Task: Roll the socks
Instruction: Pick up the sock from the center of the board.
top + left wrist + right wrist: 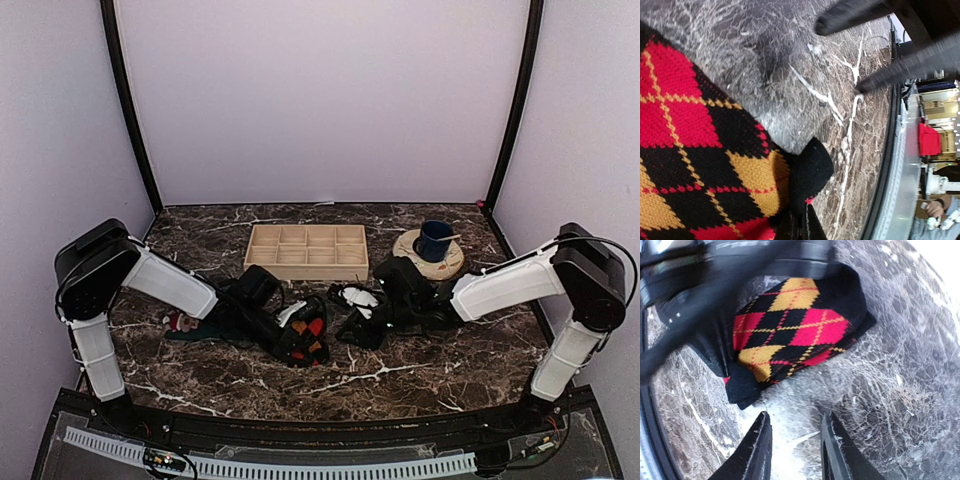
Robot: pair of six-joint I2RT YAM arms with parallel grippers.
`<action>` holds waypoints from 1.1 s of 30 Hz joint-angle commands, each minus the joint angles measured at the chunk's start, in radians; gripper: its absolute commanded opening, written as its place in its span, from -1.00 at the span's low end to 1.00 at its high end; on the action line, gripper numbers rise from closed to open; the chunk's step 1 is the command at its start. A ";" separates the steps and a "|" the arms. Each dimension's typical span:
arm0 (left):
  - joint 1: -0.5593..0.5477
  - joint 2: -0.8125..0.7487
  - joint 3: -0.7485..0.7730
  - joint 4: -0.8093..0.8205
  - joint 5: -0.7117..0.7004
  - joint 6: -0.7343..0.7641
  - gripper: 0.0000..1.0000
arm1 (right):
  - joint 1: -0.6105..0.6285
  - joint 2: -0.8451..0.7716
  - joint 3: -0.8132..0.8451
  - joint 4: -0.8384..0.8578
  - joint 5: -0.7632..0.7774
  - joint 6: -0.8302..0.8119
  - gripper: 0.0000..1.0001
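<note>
I see pale lilac walls point(320, 100) on three sides, black corner posts point(128, 105), dark veined marble tabletop point(400, 385), even light.

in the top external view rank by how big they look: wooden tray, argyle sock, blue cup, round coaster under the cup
1. wooden tray, clearly largest
2. round coaster and argyle sock: look alike, and the left gripper partly hides the sock, so unranked
3. blue cup, smallest

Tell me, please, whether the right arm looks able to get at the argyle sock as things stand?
Probably yes. The right gripper is open with bare marble between its fingertips and the argyle sock. The left gripper is on the sock's far side, so a grasp there might crowd it.
</note>
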 commanded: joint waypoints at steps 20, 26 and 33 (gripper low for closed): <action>0.084 0.076 0.039 -0.181 0.222 -0.054 -1.00 | 0.330 0.005 0.002 0.075 0.444 -0.278 -0.08; 0.099 0.087 0.051 -0.207 0.249 -0.047 -1.00 | 0.371 0.078 0.070 0.039 0.464 -0.343 -0.07; 0.110 0.091 0.060 -0.239 0.278 -0.023 -1.00 | 0.391 0.141 0.114 0.016 0.471 -0.398 -0.13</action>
